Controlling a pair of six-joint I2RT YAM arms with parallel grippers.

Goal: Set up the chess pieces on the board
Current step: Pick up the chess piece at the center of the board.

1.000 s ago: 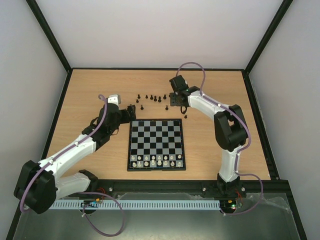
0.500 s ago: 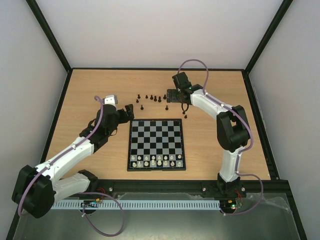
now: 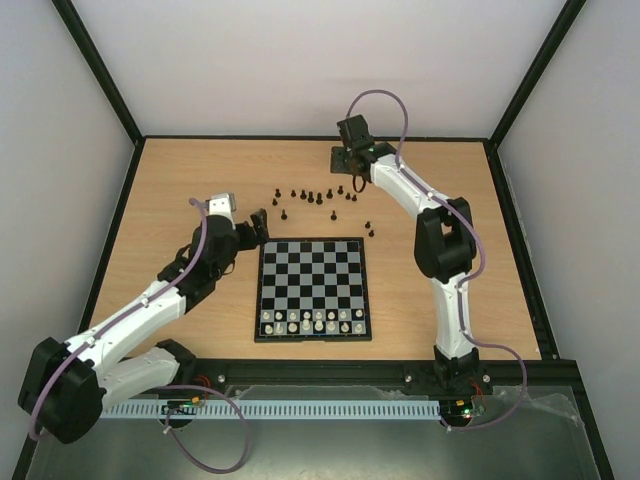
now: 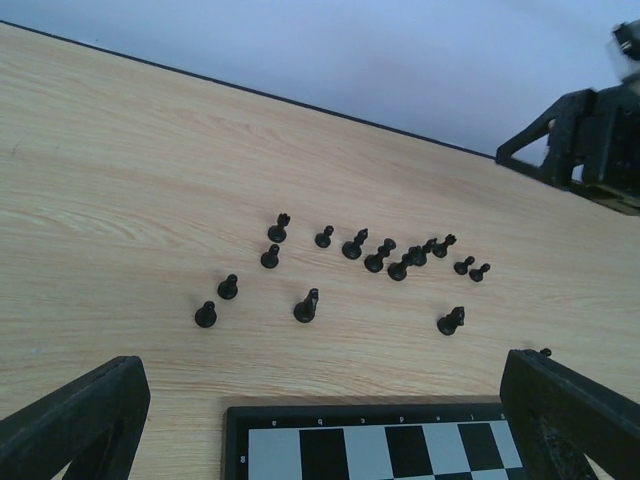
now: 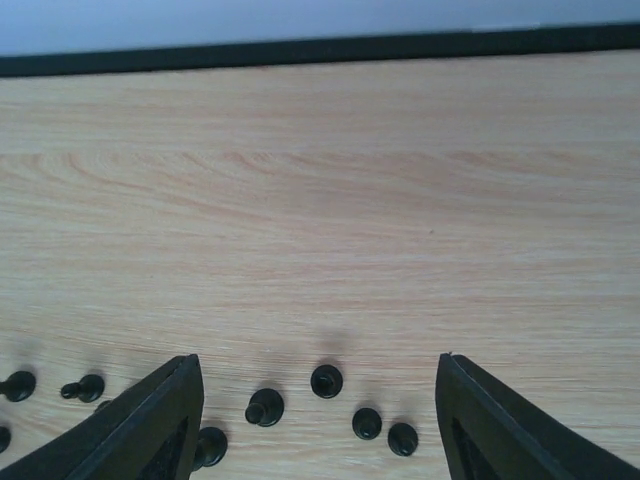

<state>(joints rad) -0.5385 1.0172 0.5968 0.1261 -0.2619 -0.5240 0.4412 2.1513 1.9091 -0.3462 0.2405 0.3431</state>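
Note:
The black chess pieces [image 3: 312, 196] stand scattered on the wood beyond the board [image 3: 311, 262], with two more [image 3: 370, 228] off to the right. My left gripper [image 3: 258, 224] is open and empty by the board's far left corner. In the left wrist view its fingers [image 4: 72, 421] frame the board's edge [image 4: 370, 412], with the pieces [image 4: 306, 306] ahead. My right gripper [image 3: 346, 166] is open and empty, hovering just behind the pieces. In the right wrist view, several pieces [image 5: 326, 380] lie low between its fingers [image 5: 142, 422].
Pale chess pieces [image 3: 312, 322] fill the board's two near rows. A black frame rail [image 3: 315, 137] bounds the table's far edge, close behind my right gripper. My right gripper also shows in the left wrist view [image 4: 590, 135].
My right gripper has pulled back from over the right-hand pieces toward the table's far edge. My left gripper has shifted slightly.

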